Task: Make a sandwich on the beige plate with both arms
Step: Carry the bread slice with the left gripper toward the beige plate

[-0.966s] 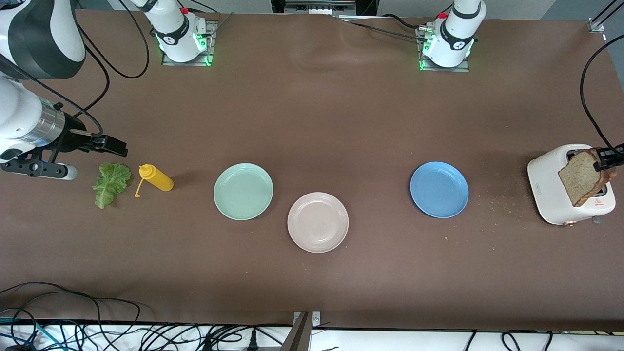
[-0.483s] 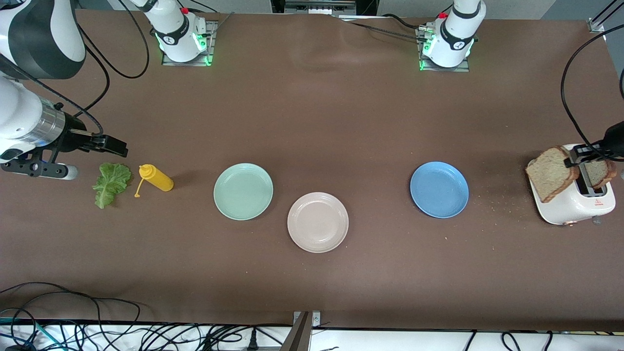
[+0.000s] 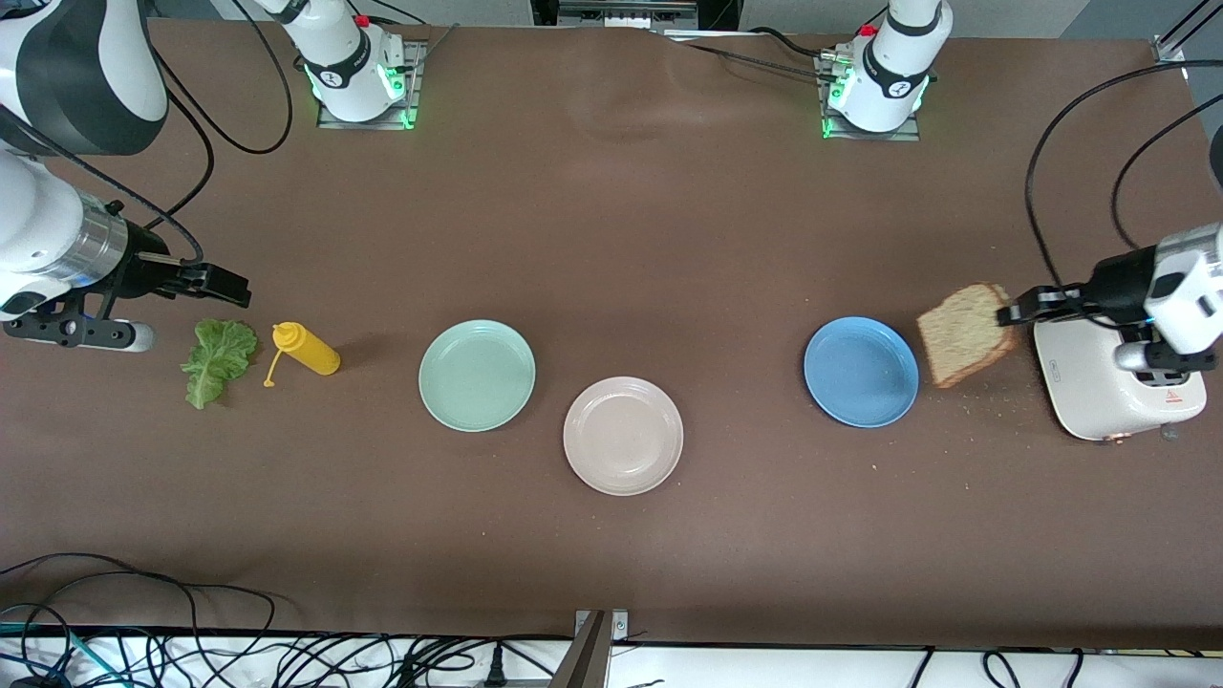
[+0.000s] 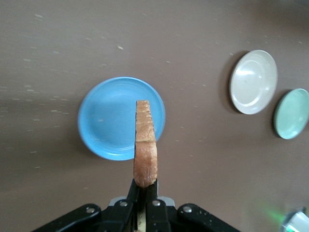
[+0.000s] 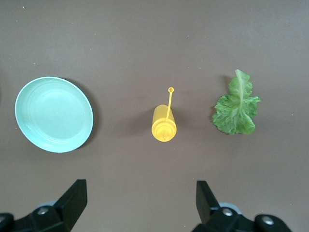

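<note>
Bread slice (image 3: 963, 333) carried edge-up from the toaster (image 3: 1108, 382) toward the plates.

Left gripper (image 3: 1015, 309) was clamped on one corner of the slice, which hung on edge in the air, its long axis running from the fingers toward the blue plate (image 3: 860, 371); half a second earlier it had hung over the toaster. In the left wrist view the slice (image 4: 145, 143) showed crust-on, thin and upright, over the blue plate's (image 4: 104, 121) rim. Beige plate (image 3: 623, 436) lay bare, nearer the front camera than the blue plate and toward the right arm's end from it, with the mint-green plate (image 3: 477, 375) beside it. Crumbs dotted the brown table (image 3: 669, 239) between the blue plate and toaster. Right gripper (image 3: 225, 285) waited unmoved with fingers spread wide and nothing between them, above the lettuce leaf (image 3: 218, 358), which lay beside the yellow bottle (image 3: 306, 349).
</note>
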You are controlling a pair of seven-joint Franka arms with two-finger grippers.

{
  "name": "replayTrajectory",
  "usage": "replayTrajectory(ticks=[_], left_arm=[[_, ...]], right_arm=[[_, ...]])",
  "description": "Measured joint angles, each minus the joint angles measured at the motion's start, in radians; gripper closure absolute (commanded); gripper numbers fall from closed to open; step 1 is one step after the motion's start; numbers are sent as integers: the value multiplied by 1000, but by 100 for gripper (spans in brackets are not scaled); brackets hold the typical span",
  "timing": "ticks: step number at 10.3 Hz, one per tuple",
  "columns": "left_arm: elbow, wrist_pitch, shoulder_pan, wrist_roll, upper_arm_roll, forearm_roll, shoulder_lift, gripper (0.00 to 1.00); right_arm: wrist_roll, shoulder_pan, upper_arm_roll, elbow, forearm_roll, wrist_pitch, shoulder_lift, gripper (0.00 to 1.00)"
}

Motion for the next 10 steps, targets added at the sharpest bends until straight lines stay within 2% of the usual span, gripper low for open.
replayTrajectory(ticks=[2, 5, 8, 10], left_arm=[[40, 0, -4, 1, -77, -91, 90, 100], [174, 3, -43, -29, -172, -243, 275, 100], [310, 8, -103, -65, -176, -433, 446, 100], [338, 20, -114, -81, -176, -528, 502, 100]], right_arm=[[0, 0, 0, 0, 1, 0, 0, 0], [-1, 0, 0, -1, 3, 0, 1, 0], [-1, 0, 0, -1, 4, 0, 1, 0], [-1, 0, -1, -1, 4, 0, 1, 0]])
